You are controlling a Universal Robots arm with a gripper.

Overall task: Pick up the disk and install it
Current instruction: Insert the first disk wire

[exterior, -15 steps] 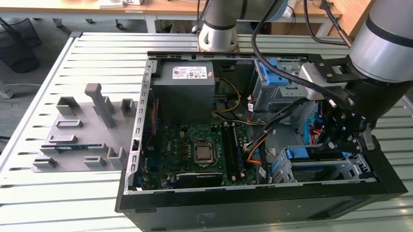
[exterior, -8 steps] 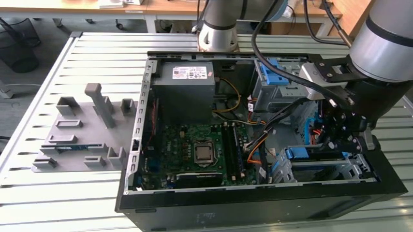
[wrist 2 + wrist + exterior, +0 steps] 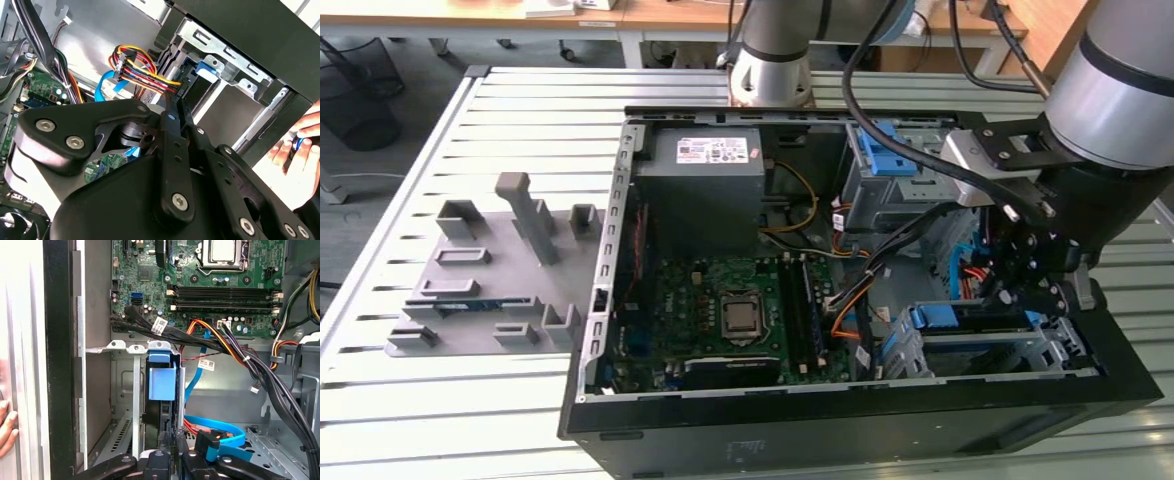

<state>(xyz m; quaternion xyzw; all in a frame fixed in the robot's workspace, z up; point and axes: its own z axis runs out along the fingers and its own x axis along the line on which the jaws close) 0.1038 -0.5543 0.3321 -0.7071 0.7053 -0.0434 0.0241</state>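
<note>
I see a grey fixture plate (image 3: 480, 290) on the exterior view's left, then the open PC case (image 3: 854, 420). The disk (image 3: 162, 382) stands on edge in the metal drive cage (image 3: 135, 390), blue carrier showing, its metal body mostly hidden. The gripper (image 3: 170, 445) sits at its end, fingertips cut off; can't tell its grip.

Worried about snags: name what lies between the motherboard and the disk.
In the first wrist view, a black cable bundle with orange and red wires crosses between the motherboard and the blue-framed disk.
</note>
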